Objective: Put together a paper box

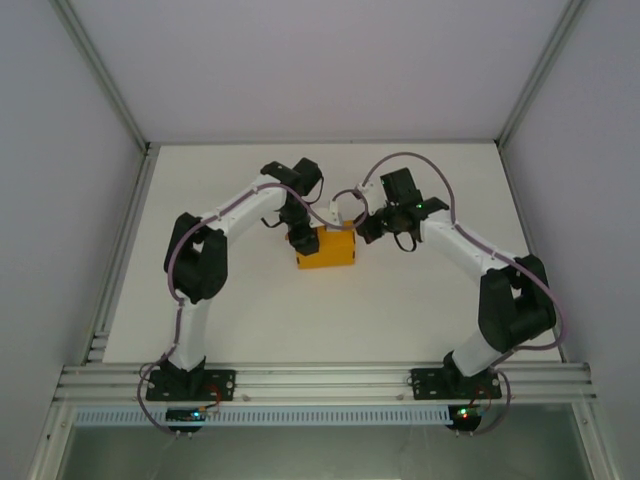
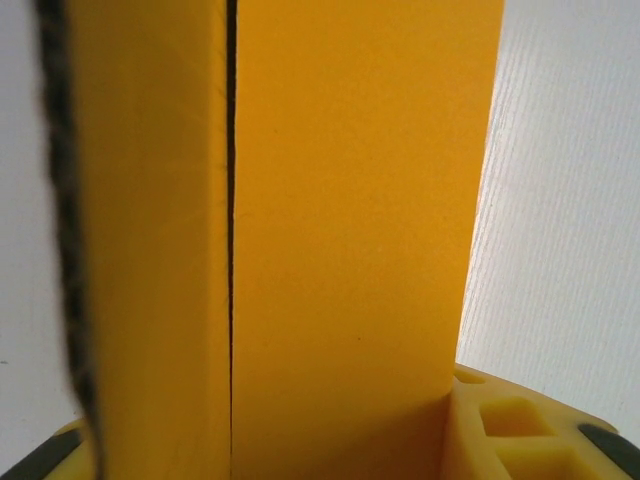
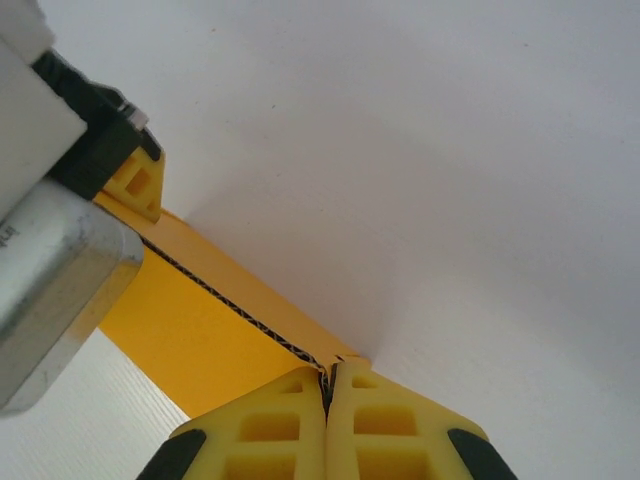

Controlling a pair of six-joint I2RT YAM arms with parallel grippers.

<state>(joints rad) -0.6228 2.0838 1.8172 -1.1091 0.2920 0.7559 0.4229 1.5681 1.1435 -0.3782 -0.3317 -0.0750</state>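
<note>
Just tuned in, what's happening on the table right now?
Both arms are working on the small orange-yellow card box in the middle of the white table. The left end effector grips the box's left end, with card filling the gap between its fingers. The right end effector is shut, its fingertips pinching a thin card edge at the box's far right corner. The box looks mostly formed, though a narrow dark seam between two panels shows in the left wrist view.

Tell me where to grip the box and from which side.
Pinch the thin card edge at the right end of the box, coming from the right. The left gripper holds the left end, and that edge sticks out free, as the right gripper pinches it now.
</note>
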